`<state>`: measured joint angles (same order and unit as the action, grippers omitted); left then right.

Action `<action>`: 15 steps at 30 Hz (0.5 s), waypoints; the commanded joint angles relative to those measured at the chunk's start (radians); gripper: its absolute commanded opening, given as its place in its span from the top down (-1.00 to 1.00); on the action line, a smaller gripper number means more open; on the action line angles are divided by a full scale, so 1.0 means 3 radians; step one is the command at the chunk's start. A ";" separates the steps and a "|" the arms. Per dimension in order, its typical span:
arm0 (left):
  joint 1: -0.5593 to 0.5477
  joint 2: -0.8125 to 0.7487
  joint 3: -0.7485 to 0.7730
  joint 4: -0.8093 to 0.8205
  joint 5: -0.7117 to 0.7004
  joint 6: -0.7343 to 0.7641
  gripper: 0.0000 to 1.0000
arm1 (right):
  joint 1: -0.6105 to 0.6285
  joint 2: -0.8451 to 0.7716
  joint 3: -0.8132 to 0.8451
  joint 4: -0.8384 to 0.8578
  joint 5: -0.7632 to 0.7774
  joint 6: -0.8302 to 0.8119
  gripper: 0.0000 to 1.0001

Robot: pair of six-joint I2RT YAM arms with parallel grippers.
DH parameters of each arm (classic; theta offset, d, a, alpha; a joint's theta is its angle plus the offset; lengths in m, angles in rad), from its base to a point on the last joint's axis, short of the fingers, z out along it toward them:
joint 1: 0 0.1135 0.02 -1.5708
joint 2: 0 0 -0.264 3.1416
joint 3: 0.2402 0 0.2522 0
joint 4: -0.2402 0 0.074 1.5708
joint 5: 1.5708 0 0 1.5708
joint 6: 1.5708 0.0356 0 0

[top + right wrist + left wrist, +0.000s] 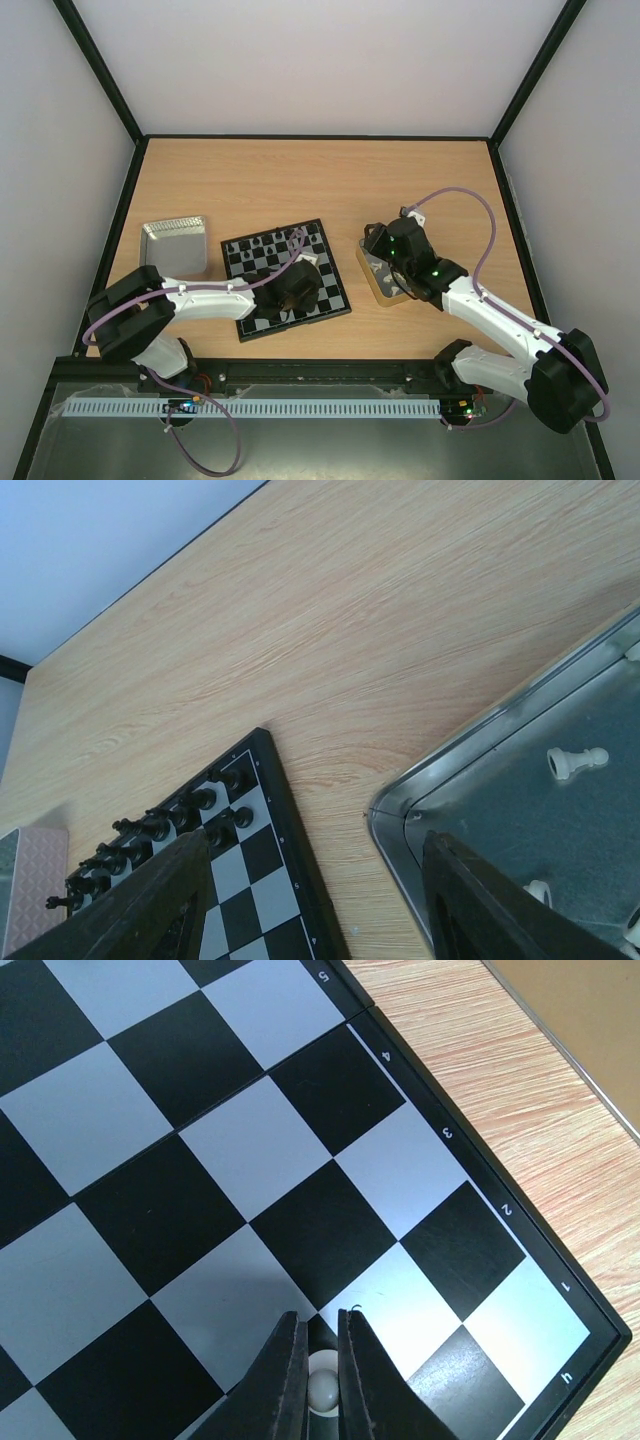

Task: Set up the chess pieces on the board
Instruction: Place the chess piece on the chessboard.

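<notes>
Left gripper [320, 1316] pinching one white piece [322, 1391] over board [250, 1160]; right gripper [318, 842] wide above tray [398, 810].

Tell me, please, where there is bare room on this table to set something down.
Free: the wide wooden table beyond the board, and the narrow strip between board and gold-rimmed tray. Crowded: the board's far rows of black pieces, the tray's white pieces under the right gripper.

Far table [300, 180]: open wood. Middle band, left to right: silver tray [175, 245], board [335, 288], gold-rimmed tray [480, 742]. Black pieces [270, 241] line board's far rows. Left fingers [285, 1380], clamping a white piece [322, 1388], occupy its near right squares.
</notes>
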<state>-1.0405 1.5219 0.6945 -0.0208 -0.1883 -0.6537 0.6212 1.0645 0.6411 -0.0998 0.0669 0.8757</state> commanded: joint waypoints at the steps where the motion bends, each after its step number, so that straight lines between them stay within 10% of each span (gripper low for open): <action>1: -0.0035 -0.0034 -0.0065 -0.0197 -0.0151 0.0040 0.93 | 0.0000 0.0023 -0.0056 0.0082 0.0019 0.0040 -0.15; 15: -0.0049 -0.0126 -0.0096 -0.0220 0.0006 0.0136 0.73 | -0.0001 0.0087 -0.0071 0.0122 -0.0049 0.0049 -0.15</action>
<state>-1.0473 1.4986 0.6853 -0.0620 -0.2131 -0.6289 0.6212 1.0840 0.6296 -0.0917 0.0429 0.8799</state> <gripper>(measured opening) 0.120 0.576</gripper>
